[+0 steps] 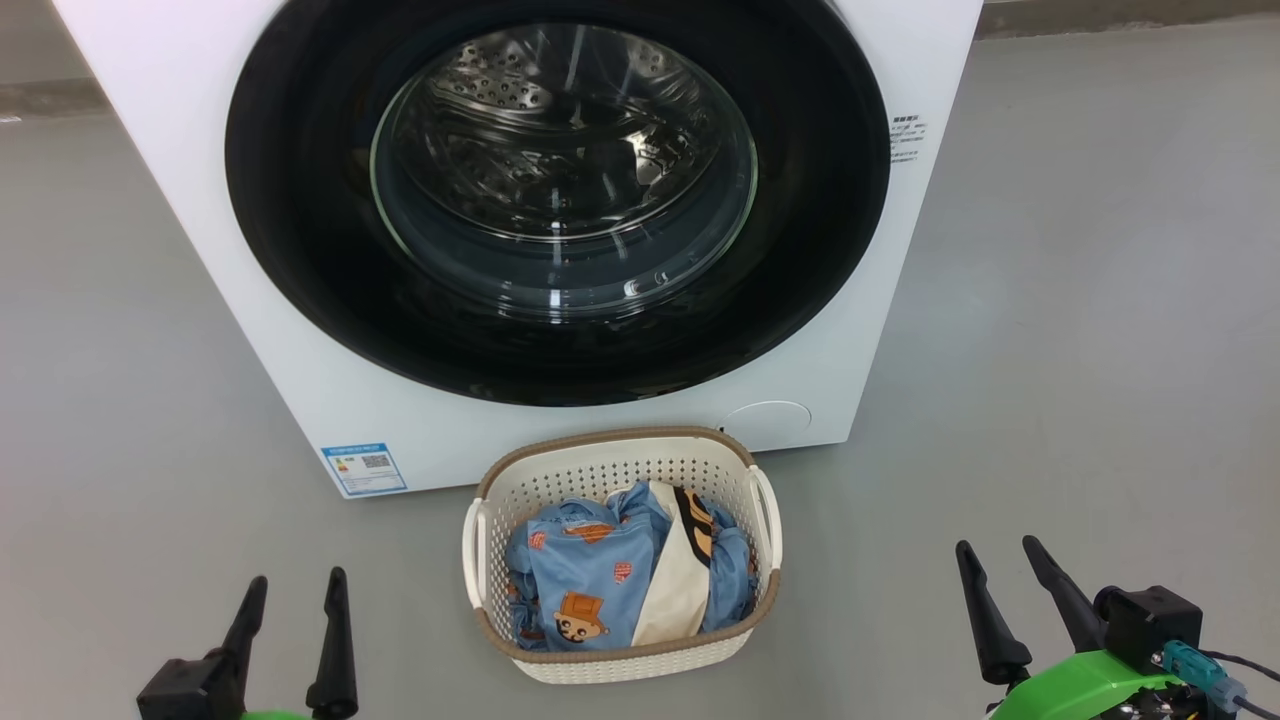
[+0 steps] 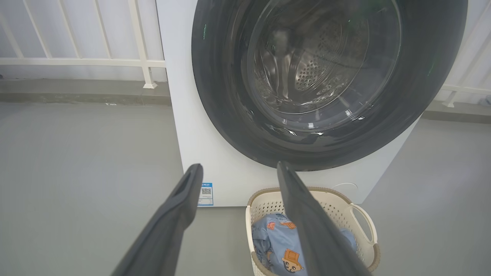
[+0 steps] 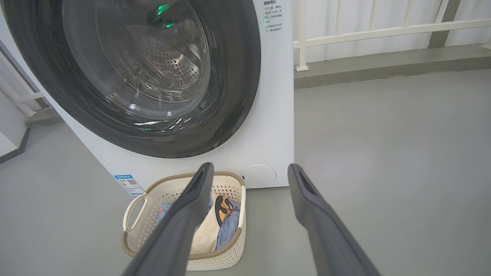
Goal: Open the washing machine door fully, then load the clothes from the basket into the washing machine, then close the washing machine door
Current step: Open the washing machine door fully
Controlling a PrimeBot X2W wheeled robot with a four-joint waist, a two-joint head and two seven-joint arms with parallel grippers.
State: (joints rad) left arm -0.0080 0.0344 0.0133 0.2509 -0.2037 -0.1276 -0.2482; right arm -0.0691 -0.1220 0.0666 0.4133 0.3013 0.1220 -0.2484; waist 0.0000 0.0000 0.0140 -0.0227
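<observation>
The white washing machine (image 1: pixel 200 180) stands ahead with its round black-ringed door (image 1: pixel 300 250) flat against the front, the steel drum visible through the glass. On the floor before it sits the cream basket (image 1: pixel 620 450) holding the light blue printed clothes (image 1: pixel 585 570) and a cream piece with an orange-and-black print. My left gripper (image 1: pixel 295 585) is open at the lower left, left of the basket. My right gripper (image 1: pixel 1000 550) is open at the lower right, right of it. Both hold nothing. The left wrist view shows the door (image 2: pixel 215 96) and the basket (image 2: pixel 345 201); the right wrist view shows them too, door (image 3: pixel 238 76) and basket (image 3: pixel 161 188).
Grey floor (image 1: pixel 1100 350) spreads on both sides of the machine. A white railing (image 2: pixel 76 61) on a low kerb runs behind the machine. A blue label sticker (image 1: pixel 364 468) and a round cap (image 1: pixel 768 420) mark the machine's lower front.
</observation>
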